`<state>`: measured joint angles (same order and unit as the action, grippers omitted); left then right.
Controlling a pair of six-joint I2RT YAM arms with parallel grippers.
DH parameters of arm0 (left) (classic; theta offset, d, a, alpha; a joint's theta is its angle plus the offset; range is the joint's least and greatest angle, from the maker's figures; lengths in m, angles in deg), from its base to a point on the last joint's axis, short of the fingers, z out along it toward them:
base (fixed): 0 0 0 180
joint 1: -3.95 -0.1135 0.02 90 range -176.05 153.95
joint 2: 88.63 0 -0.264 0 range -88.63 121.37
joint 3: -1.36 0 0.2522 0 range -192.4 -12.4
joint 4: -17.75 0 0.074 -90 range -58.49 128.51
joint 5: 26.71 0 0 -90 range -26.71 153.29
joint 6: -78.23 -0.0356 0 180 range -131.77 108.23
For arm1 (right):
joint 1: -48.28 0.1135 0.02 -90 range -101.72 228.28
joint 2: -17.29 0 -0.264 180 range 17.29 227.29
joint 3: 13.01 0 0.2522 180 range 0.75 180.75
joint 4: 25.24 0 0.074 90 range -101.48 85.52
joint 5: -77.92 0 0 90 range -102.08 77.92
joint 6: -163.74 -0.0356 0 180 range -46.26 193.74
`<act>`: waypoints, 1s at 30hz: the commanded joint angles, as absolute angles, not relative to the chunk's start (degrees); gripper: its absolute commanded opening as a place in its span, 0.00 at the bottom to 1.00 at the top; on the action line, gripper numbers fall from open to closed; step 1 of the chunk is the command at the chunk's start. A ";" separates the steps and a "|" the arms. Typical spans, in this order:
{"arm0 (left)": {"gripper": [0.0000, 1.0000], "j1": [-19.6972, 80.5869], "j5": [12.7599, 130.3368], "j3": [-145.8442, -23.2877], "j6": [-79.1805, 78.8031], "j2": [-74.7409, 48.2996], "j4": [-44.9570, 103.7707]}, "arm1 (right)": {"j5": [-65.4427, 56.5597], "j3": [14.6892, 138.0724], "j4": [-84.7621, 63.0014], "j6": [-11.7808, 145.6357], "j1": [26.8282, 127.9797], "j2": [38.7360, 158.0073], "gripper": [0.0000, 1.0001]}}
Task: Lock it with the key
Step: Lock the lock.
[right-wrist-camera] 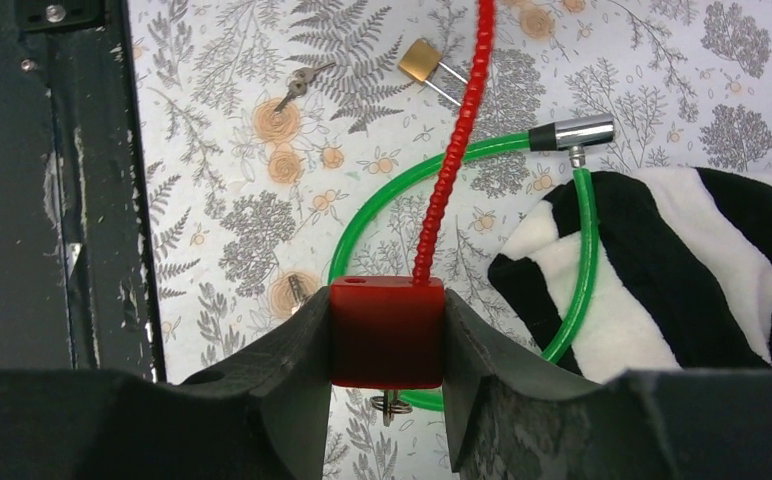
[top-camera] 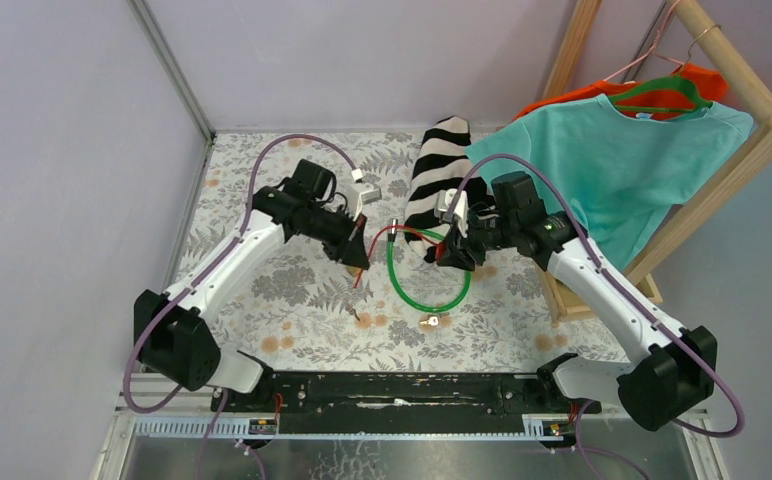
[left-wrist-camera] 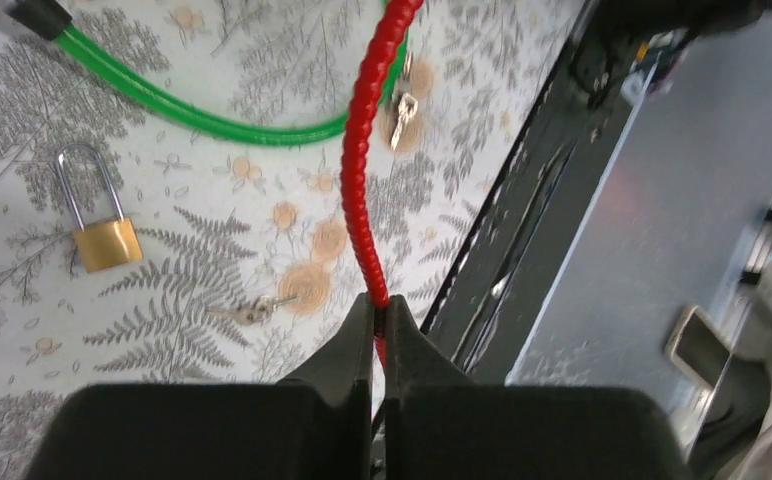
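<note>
Left gripper (left-wrist-camera: pixel 380 312): fingers (left-wrist-camera: pixel 354 345) fully pinched on the red ribbed cable (left-wrist-camera: pixel 362 170), gripping it near its lower end. The cable runs from there up and across to the right arm.

Right gripper (right-wrist-camera: pixel 385 300): fingers part-open, clamped on either side of the red lock body (right-wrist-camera: pixel 387 345), held above the desk (top-camera: pixel 292 290). The red cable enters the body's top face. A small metal key ring (right-wrist-camera: pixel 392 405) shows just under the body; can't tell whether a key is seated in it.

Loose key (right-wrist-camera: pixel 302 80) lies flat on the desk, near the brass padlock (right-wrist-camera: pixel 427 65) but not touching it. Both sit near the front of the desk, between the two arms, and neither gripper touches them.

Green cable (right-wrist-camera: pixel 362 220) lies looped on the desk under the red lock; its silver end fitting (right-wrist-camera: pixel 572 132) sits beside the black-and-white striped cloth (right-wrist-camera: pixel 682 260), and part of the loop rests against that cloth.
</note>
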<state>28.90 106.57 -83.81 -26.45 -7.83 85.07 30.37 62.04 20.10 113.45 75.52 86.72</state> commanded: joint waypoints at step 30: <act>0.00 29.35 101.08 -78.10 40.19 -5.86 27.00 | 40.92 62.38 -7.09 87.96 75.79 94.55 0.00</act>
